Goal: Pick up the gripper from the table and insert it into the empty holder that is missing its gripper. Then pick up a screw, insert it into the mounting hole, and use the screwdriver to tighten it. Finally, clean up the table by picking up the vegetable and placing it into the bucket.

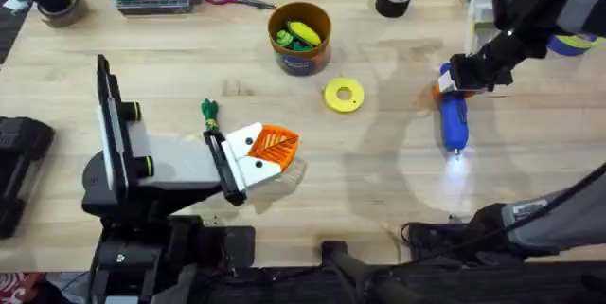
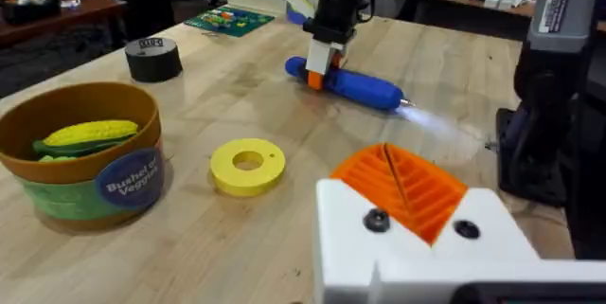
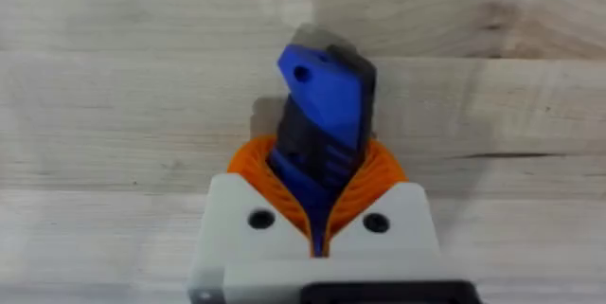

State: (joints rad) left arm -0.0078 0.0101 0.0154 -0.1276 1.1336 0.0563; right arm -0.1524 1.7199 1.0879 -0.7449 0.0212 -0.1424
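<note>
The right pincer (image 3: pixel 317 214) is clamped on the blue screwdriver's (image 1: pixel 454 119) rear end as it lies on the desk (image 1: pixel 379 181), its bit lamp lit. The left pincer (image 1: pixel 270 148), pads pressed together and empty, rests near the yellow disc (image 1: pixel 343 95). The bucket (image 1: pixel 300 39) already holds vegetables. This looks like the screwdriver step; next, lift it and aim the bit at the mounting hole.

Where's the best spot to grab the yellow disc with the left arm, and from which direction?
Take the yellow disc from straight above, fingers across its outer rim. It lies flat on the table with open wood all round; the bucket stands apart behind it.
</note>
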